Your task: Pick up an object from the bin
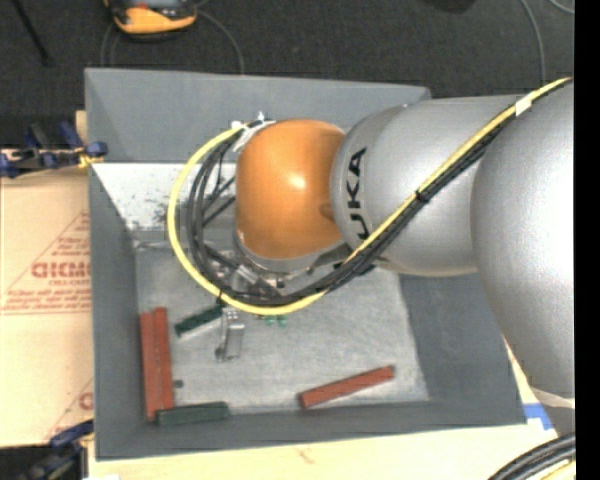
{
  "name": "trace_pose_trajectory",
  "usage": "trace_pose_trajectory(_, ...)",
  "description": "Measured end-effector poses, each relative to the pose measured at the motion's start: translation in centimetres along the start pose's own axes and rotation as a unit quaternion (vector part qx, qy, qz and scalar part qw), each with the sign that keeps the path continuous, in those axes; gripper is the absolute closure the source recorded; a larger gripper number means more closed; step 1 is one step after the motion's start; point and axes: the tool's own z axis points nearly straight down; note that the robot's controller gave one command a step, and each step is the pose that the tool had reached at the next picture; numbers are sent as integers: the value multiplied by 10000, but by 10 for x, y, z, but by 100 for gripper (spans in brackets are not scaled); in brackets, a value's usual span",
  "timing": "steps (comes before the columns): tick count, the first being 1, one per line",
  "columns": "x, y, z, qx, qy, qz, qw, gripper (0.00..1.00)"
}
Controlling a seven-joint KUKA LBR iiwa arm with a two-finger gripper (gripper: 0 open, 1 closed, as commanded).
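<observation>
My gripper pokes out from under the orange wrist cover, low over the left middle of the bin floor. A small dark green bar lies slanted just to its left, close to it or touching it. A long red block lies lengthwise along the left wall, a short way left of the gripper. At that block's lower end, a dark green block rests against the front wall. Nothing shows in the gripper's grasp.
A red-brown bar lies slanted at the front, right of the middle. Small green bits peek out under the wrist cover. The arm and its cables cover the bin's back and right half.
</observation>
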Motion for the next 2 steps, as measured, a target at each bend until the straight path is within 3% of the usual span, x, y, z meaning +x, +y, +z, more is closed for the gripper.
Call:
trace_pose_trajectory(1, -2, 0, -3, -5, -33, 13, 10000, 0)
trace_pose_trajectory(2, -23, -8, 42, -18, -74, 178, 9998, 0)
